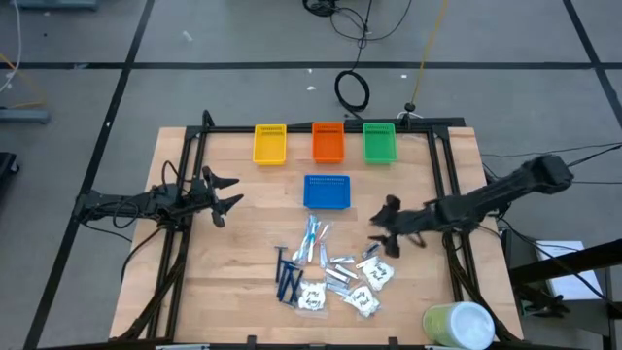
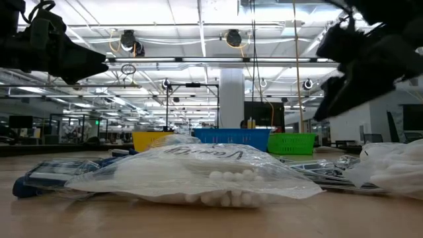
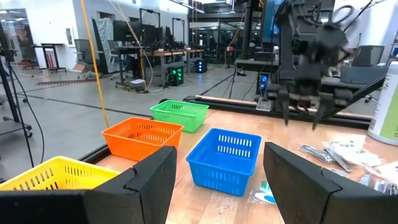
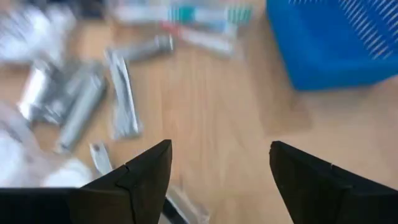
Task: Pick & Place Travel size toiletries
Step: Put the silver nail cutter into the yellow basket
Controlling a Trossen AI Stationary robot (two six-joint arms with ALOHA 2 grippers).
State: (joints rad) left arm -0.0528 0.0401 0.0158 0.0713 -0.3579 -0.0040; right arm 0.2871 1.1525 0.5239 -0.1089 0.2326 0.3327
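Observation:
The toiletries lie in a pile (image 1: pixel 330 274) on the table's near middle. It holds dark blue razors (image 1: pixel 288 277), light-blue-and-white sticks (image 1: pixel 313 238), silvery packets (image 1: pixel 340 273) and white sachets (image 1: pixel 313 298). My right gripper (image 1: pixel 385 229) is open and hovers over the pile's right far corner, touching nothing. Its wrist view looks down on the silvery packets (image 4: pixel 81 106), the sticks (image 4: pixel 186 15) and bare wood between the fingers. My left gripper (image 1: pixel 225 195) is open and raised over the table's left side, away from the pile. A clear sachet of white swabs (image 2: pixel 198 175) lies flat in the low view's foreground.
A blue tray (image 1: pixel 327 192) stands just beyond the pile, and also shows in the right wrist view (image 4: pixel 336 43). Yellow (image 1: pixel 270 143), orange (image 1: pixel 328 142) and green (image 1: pixel 379 142) trays line the far edge. A pale green-and-white cylinder (image 1: pixel 457 326) stands at the near right corner. Bare wood lies left of the pile.

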